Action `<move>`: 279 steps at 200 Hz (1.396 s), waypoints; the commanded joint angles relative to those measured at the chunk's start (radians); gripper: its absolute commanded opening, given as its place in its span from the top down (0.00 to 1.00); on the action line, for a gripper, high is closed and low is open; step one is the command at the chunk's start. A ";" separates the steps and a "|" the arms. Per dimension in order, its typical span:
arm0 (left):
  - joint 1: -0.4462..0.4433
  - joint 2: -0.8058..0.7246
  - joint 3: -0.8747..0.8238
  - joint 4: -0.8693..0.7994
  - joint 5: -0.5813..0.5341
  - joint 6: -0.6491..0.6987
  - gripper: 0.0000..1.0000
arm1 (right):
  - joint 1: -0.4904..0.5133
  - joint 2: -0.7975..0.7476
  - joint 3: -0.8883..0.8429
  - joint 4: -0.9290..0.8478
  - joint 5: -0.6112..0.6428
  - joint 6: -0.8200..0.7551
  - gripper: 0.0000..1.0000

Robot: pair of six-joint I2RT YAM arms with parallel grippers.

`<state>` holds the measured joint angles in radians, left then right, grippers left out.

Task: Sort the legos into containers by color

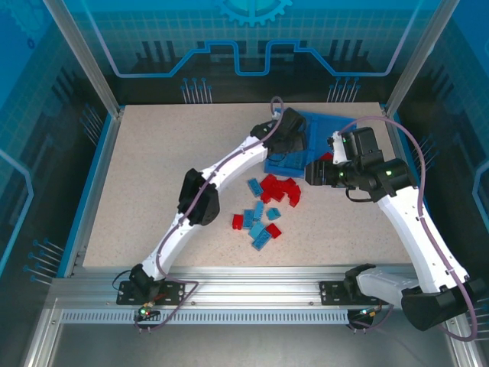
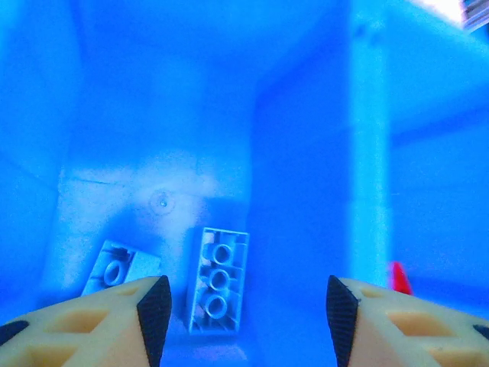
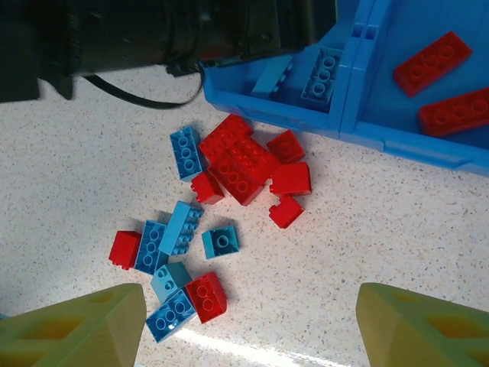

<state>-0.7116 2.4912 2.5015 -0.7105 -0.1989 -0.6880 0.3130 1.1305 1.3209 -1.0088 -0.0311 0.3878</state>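
Observation:
The blue tray (image 1: 321,124) stands at the back right of the table. My left gripper (image 2: 248,313) hangs open over its left compartment, where two light blue legos (image 2: 219,281) (image 2: 114,266) lie, one studs down and one on its side. The divider (image 2: 367,153) runs to the right of the left gripper (image 1: 296,145). My right gripper (image 3: 248,329) is open and empty above the loose pile, with red legos (image 3: 241,164) nearest the tray and blue legos (image 3: 177,228) mixed in further out. Two red legos (image 3: 432,63) (image 3: 457,112) lie in the right compartment. The right gripper (image 1: 313,174) is at the tray's front edge.
The pile (image 1: 267,206) lies in the middle of the speckled table, just in front of the tray. My left arm (image 3: 153,30) reaches past the pile's left side to the tray. Blue rails edge the table, with metal posts at the back corners.

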 commanded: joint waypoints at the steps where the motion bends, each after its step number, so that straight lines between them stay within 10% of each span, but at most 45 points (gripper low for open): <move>1: -0.001 -0.270 -0.057 0.043 -0.018 0.103 0.40 | -0.009 0.008 -0.024 0.011 -0.026 -0.001 0.26; 82: -0.002 -0.890 -0.764 0.154 0.127 0.481 0.40 | 0.113 0.177 -0.104 0.039 -0.076 -0.069 0.28; 130: -0.001 -1.280 -1.268 0.410 0.116 0.813 0.33 | 0.387 0.331 -0.064 0.105 -0.061 -0.140 0.27; 162: 0.045 -1.425 -1.336 0.268 0.087 1.056 0.21 | 0.558 0.493 0.036 0.143 0.004 -0.182 0.22; 214: 0.321 -1.681 -1.373 0.103 0.255 0.981 0.03 | 0.657 0.688 0.118 0.299 0.092 -0.371 0.17; 279: 0.343 -1.860 -1.449 -0.049 0.243 0.920 0.01 | 0.666 0.903 0.233 0.244 0.144 -0.557 0.16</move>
<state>-0.3790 0.6636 1.0809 -0.6640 -0.0120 0.2554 0.9688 1.9785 1.5032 -0.7170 0.0772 -0.0719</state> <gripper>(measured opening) 0.986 0.834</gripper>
